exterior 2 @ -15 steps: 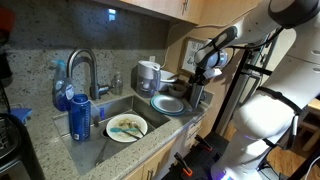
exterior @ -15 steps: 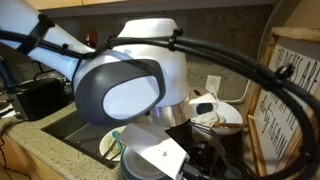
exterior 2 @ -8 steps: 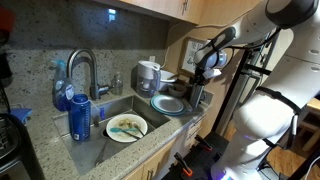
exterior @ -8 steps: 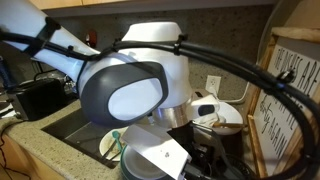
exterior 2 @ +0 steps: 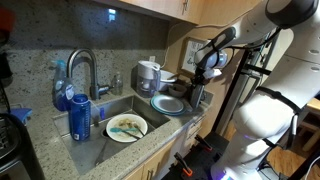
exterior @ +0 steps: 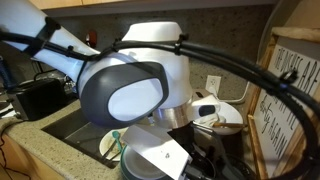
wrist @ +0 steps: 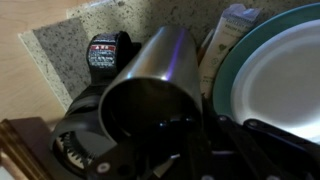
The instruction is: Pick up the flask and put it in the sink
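Observation:
The flask [wrist: 165,70] is a steel cylinder standing upright, its dark open mouth facing the wrist camera. My gripper [wrist: 205,138] is at the right side of the mouth, one finger inside and one outside, shut on the flask's wall. In an exterior view the gripper [exterior 2: 196,80] hangs over the counter to the right of the sink [exterior 2: 104,108]. The arm's body hides the flask in the exterior view from beside the robot.
In the sink sit a dirty plate [exterior 2: 127,127] and a blue bottle [exterior 2: 80,118], under the faucet [exterior 2: 82,68]. A white plate on a teal one [wrist: 275,70] lies beside the flask. Behind the flask are a black plastic object [wrist: 108,52] and a carton [wrist: 232,25].
The arm's large joint close to the exterior camera shifted slightly a second ago. Since then nothing in the exterior views has visibly moved.

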Controlling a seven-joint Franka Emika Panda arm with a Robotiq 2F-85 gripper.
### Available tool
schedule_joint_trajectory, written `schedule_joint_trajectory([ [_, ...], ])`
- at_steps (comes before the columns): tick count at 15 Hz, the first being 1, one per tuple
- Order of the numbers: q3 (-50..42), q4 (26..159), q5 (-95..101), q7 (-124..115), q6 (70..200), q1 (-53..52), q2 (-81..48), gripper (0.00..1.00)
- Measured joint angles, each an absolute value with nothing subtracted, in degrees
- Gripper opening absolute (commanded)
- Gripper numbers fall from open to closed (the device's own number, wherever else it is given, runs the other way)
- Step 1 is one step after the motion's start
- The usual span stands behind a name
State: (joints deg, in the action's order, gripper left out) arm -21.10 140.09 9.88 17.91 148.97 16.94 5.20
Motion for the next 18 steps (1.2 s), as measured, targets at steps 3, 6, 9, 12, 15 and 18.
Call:
schedule_joint_trajectory([
  [3,-21.0,140.0,9.9,17.8,148.3,16.9,5.2,0.04],
  [6,-21.0,139.3,10.1,17.8,145.8,17.0,5.2,0.04],
  [9,-21.0,138.0,10.2,17.8,142.0,17.0,5.3,0.04],
  [12,-20.5,136.4,10.1,17.7,138.7,17.0,6.0,0.04],
  [15,-19.6,135.1,10.1,17.6,136.1,16.8,7.8,0.04],
  [18,-18.4,133.8,9.7,17.6,134.2,16.4,10.2,0.05],
])
